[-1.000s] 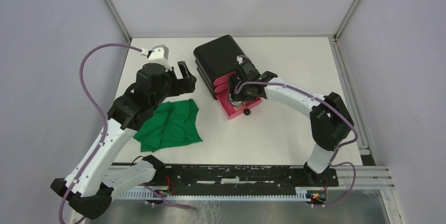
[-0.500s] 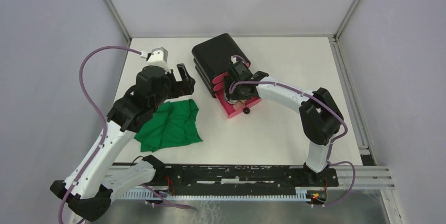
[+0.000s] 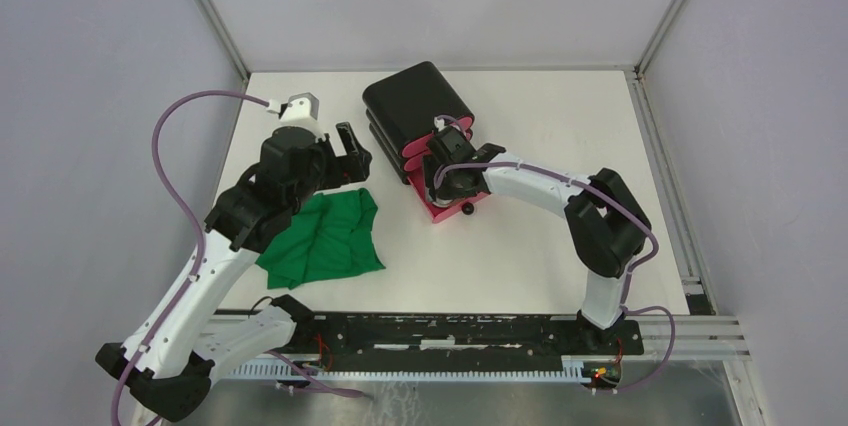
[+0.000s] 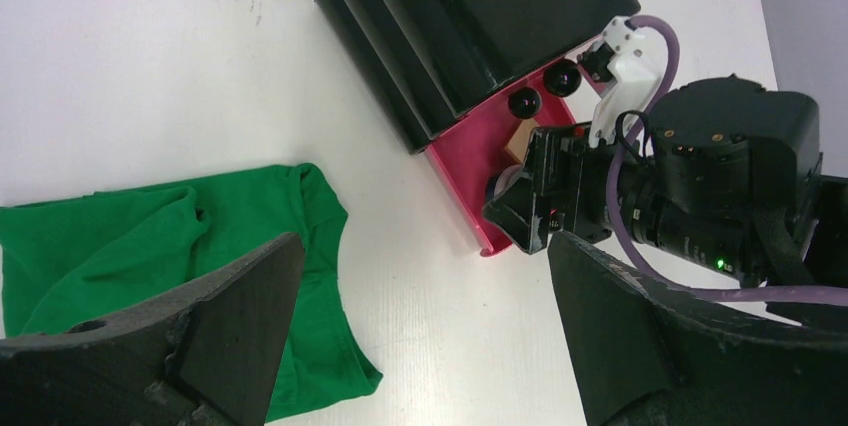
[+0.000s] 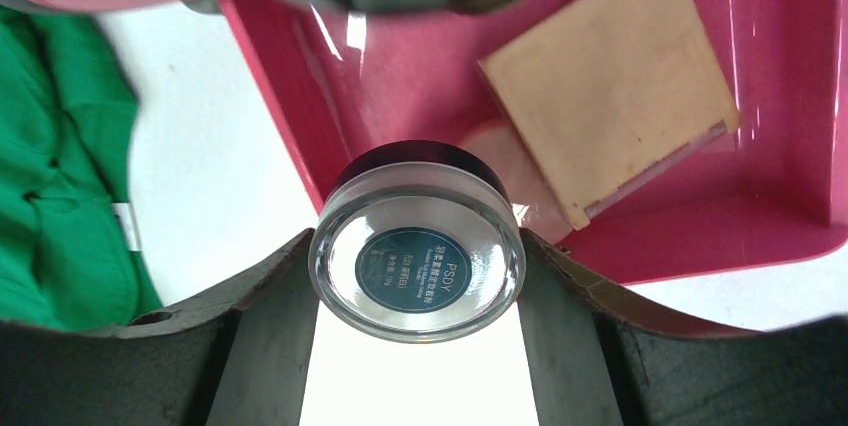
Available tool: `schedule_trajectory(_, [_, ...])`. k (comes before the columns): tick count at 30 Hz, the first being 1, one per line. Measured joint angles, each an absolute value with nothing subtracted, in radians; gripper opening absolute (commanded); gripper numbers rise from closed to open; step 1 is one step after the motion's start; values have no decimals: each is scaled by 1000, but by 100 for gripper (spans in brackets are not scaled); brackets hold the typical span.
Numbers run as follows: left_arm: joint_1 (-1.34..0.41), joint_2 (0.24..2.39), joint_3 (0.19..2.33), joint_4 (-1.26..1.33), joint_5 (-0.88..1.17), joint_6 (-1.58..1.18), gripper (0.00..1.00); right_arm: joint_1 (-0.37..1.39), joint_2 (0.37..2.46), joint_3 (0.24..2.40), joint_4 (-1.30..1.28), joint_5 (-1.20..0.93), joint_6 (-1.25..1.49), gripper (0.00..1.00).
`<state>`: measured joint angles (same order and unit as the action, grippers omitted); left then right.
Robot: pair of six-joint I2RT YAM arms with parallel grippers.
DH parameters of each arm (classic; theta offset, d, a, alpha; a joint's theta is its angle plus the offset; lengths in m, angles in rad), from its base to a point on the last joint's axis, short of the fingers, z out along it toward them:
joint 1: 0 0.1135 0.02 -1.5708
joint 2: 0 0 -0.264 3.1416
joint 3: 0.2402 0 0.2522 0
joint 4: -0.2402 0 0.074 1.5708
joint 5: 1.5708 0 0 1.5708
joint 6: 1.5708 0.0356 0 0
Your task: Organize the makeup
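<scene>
Overhead the grip is hidden; right wrist view shows right claw (image 5: 415, 281) clasping compact (image 5: 416, 264).

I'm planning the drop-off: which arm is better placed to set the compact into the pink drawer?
Right. The right gripper holds the compact at the open pink drawer; the left gripper hangs open by the green cloth.

Green cloth (image 3: 325, 236), black box (image 3: 410, 101), pink drawer (image 5: 780, 146), tan square pad (image 5: 610, 96), clear-rimmed compact (image 5: 417, 256) with a teal label

A crumpled green cloth (image 3: 322, 238) lies near a black box (image 3: 412, 96) with an open pink drawer (image 4: 468, 151).
</scene>
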<state>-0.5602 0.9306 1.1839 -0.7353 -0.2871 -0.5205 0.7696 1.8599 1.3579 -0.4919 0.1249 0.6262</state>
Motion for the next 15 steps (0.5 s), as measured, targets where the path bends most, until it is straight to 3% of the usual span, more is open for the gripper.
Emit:
schedule_trajectory(7, [-560, 931, 1175, -732, -286, -527, 99, 777, 1850, 1317, -480, 149, 625, 80])
schedule_trajectory(11, [-560, 931, 1172, -731, -286, -527, 99, 777, 1850, 1318, -454, 168, 623, 98])
schedule_trajectory(15, [-560, 930, 1171, -731, -286, -527, 99, 779, 1850, 1318, -426, 178, 619, 100])
